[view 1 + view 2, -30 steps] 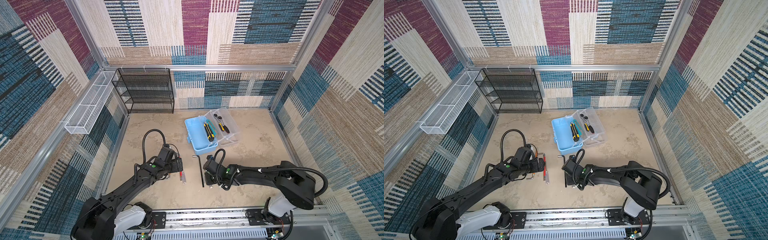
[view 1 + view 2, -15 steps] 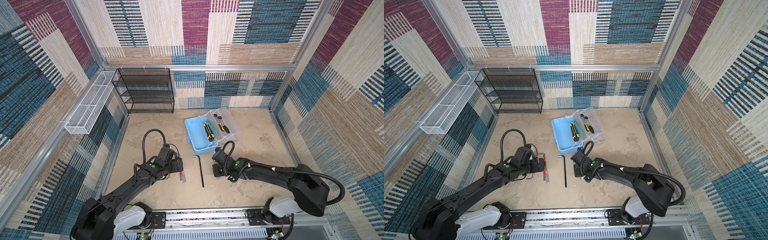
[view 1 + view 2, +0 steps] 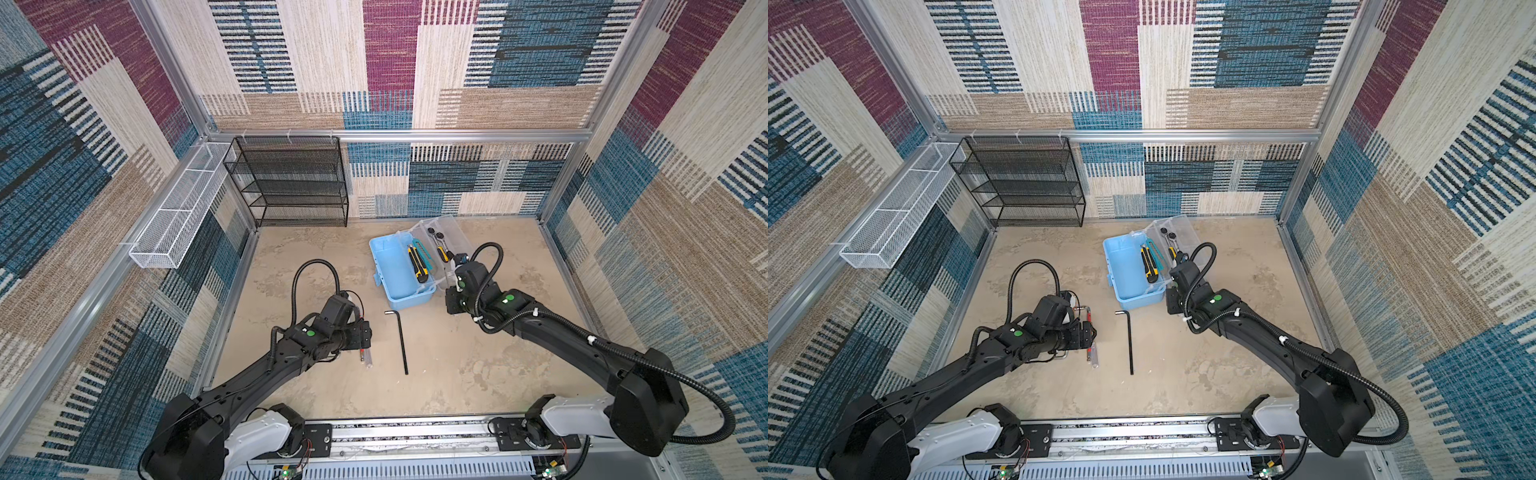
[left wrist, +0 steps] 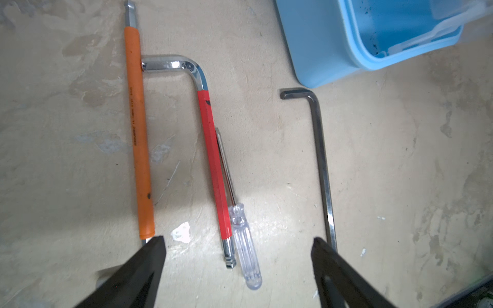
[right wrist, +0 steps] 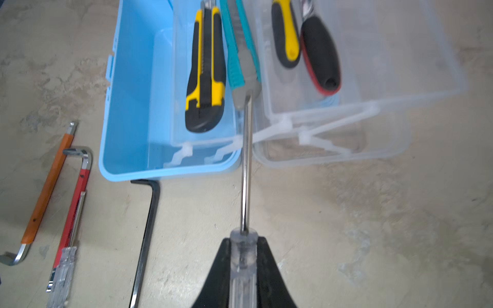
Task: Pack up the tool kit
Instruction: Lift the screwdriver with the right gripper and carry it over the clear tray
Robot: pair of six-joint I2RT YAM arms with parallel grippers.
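The light-blue tool kit case [image 3: 390, 270] stands open, its clear lid [image 5: 386, 80] folded out beside it. A yellow-black utility knife [image 5: 205, 74] and a teal one [image 5: 240, 40] lie in the case. Two ratchets [image 5: 301, 45] lie in the lid. My right gripper [image 5: 244, 241] is shut on a clear-handled screwdriver [image 5: 246, 165], whose shaft points over the case's near end. My left gripper [image 4: 237, 242] is open and hangs low over a red hex key [image 4: 213, 165] and a small clear screwdriver [image 4: 244, 240]. An orange hex key [image 4: 137, 133] and a black hex key [image 3: 401, 340] lie on either side.
A black wire-mesh rack [image 3: 291, 183] stands against the back wall. A long white mesh basket [image 3: 178, 208] hangs on the left wall. The metal rail [image 3: 395, 432] with both arm bases runs along the front edge.
My right gripper has carried the clear-handled screwdriver from beside the black hex key to the right and back, up to the case's near end. The left arm has stayed in place.
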